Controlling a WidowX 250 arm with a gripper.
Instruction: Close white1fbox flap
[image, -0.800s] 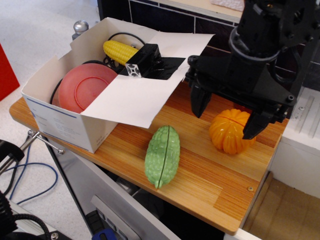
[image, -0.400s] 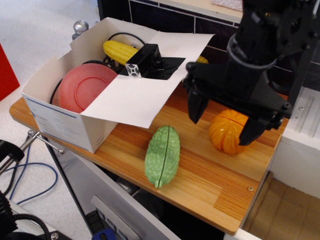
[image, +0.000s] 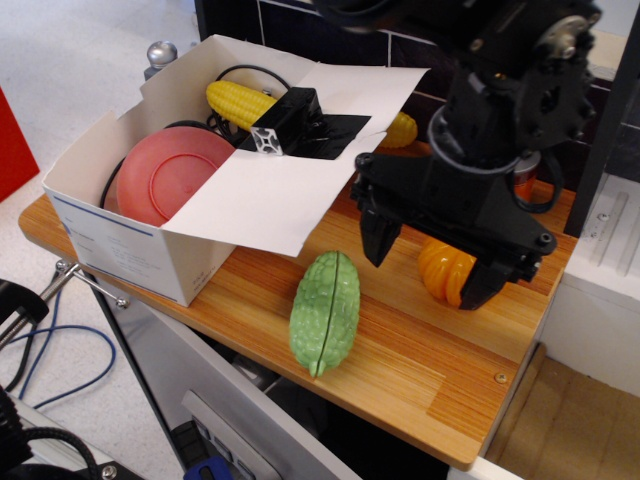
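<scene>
The white1fbox (image: 120, 245) is a large white carton with thin blue print, standing at the left end of the wooden counter. Its flap (image: 280, 190) lies half open over the box's right side, sloping out over the counter, with a black taped patch (image: 330, 130) and a small black block near its hinge. Inside I see a pink plate (image: 165, 172) and a toy corn (image: 240, 100). My black gripper (image: 428, 262) hangs open and empty just right of the flap's free edge, above the counter, its fingers apart.
A green toy gourd (image: 325, 310) lies on the wooden counter (image: 420, 370) below the gripper. An orange toy pumpkin (image: 447, 270) sits between and behind the fingers. A yellow toy (image: 402, 130) lies by the back wall. Below the counter's front edge is an open grey door or drawer.
My gripper has moved left and lower, toward the flap's free edge, and now covers more of the pumpkin. The box and flap have not moved.
</scene>
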